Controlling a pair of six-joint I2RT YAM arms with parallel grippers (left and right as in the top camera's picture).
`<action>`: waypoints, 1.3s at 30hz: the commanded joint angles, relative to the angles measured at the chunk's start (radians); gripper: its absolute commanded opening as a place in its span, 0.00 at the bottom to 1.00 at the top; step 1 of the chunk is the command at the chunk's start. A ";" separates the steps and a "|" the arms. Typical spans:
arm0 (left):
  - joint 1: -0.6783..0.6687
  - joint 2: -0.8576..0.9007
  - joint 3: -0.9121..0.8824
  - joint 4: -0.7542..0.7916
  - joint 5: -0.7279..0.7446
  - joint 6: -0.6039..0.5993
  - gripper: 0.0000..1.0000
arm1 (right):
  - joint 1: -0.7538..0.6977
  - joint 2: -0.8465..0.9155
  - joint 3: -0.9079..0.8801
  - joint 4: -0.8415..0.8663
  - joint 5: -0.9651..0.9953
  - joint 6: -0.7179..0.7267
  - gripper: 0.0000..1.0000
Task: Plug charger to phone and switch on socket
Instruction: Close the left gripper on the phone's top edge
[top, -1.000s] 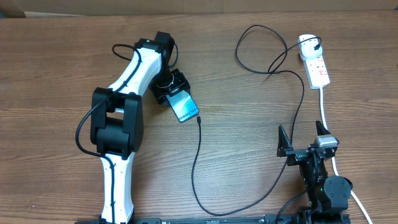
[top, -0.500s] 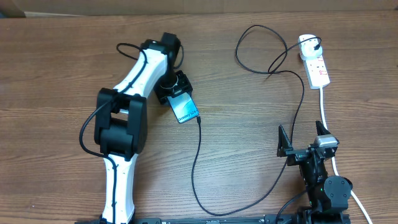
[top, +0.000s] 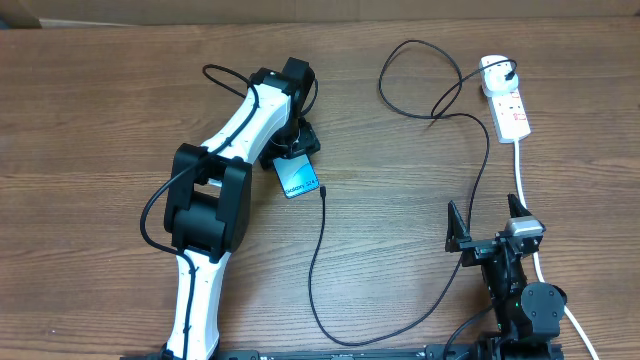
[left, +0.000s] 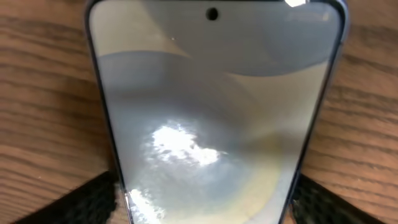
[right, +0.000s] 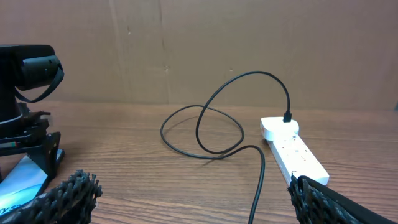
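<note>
**Left gripper (top: 290, 152) opening around the phone (top: 298, 179), flat on the counter (top: 100, 120).**
The phone's long axis is running straight out ahead of this gripper. The charger (top: 321, 197) tip is lying just beside the phone's far corner, seemingly not seated. The right gripper (top: 487, 222), fingers apart, is waiting well apart from both, nearer the socket (top: 511, 108).

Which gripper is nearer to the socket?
Right. The right gripper sits below the socket in the overhead view; the left gripper is farther left, at the phone.
</note>
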 joint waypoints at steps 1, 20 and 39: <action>-0.008 0.032 -0.043 0.014 -0.051 -0.061 0.96 | -0.002 -0.006 -0.010 0.003 0.010 0.006 1.00; -0.011 0.032 -0.056 0.027 -0.047 -0.056 0.78 | -0.002 -0.006 -0.010 0.003 0.010 0.006 1.00; -0.011 0.032 -0.055 0.028 -0.035 -0.055 0.69 | -0.002 -0.006 -0.010 0.003 0.010 0.006 1.00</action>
